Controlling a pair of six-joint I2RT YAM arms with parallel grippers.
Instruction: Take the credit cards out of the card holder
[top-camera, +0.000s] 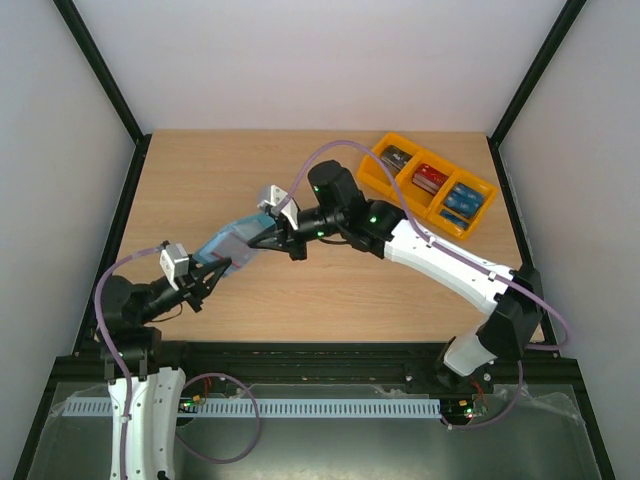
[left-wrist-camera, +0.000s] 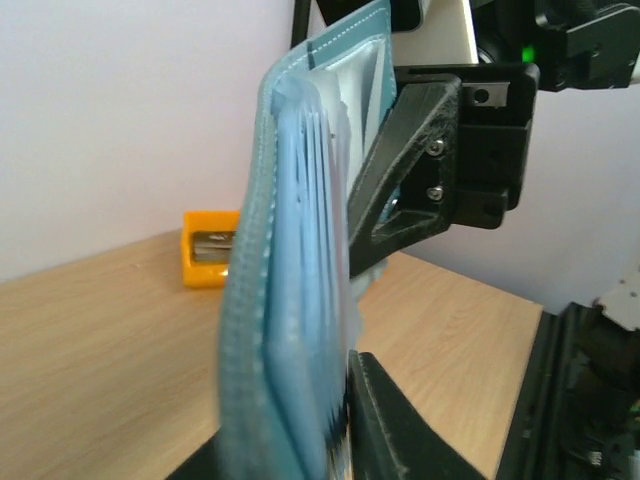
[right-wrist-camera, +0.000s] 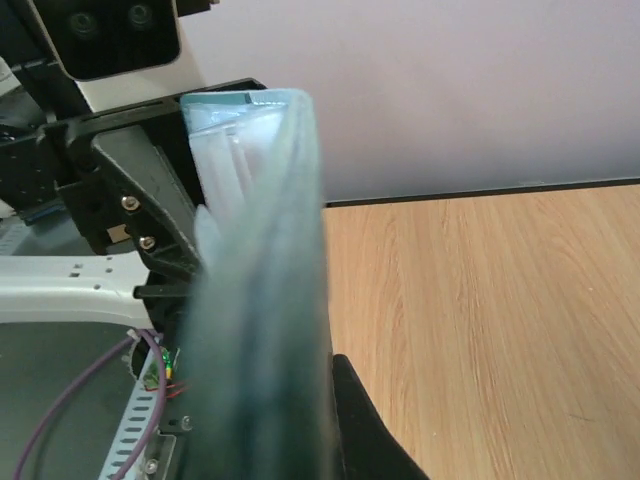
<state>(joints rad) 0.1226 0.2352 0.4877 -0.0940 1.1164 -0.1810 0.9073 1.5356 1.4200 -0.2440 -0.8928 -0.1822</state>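
Left gripper (left-wrist-camera: 300, 445): closed down on the near end of the card holder (left-wrist-camera: 290, 280), one dark finger on each face; nothing else is in its grasp.

Card holder: teal cover outside, paler blue leaves and clear pockets inside, standing on edge. It appears lifted off the surface (top-camera: 350, 290), stretched between the two arms left of centre. Whether any card remains in the pockets cannot be told, since the leaves are blurred at close range.

Right gripper (top-camera: 262, 236): clamped tight on the opposite, far end of the holder. Whether it pinches a card edge or only a leaf of the holder is not visible.

Credit cards (top-camera: 430, 180): the ones that show lie well apart, at the far right, in the orange tray (top-camera: 446, 161). Grey, red and blue each have their own compartment.

Hazards, as judged:
- If the right gripper has pinched a pocket leaf rather than a card, pulling away would drag or twist the whole holder.
- The left gripper's hold is narrow and set at the very end, so a firm tug could slip the holder free and drop it onto the surface.
- Clear pockets cling, so a card may come out partway and jam.
- Soft leaves may fold under the squeeze and hide the card edges.
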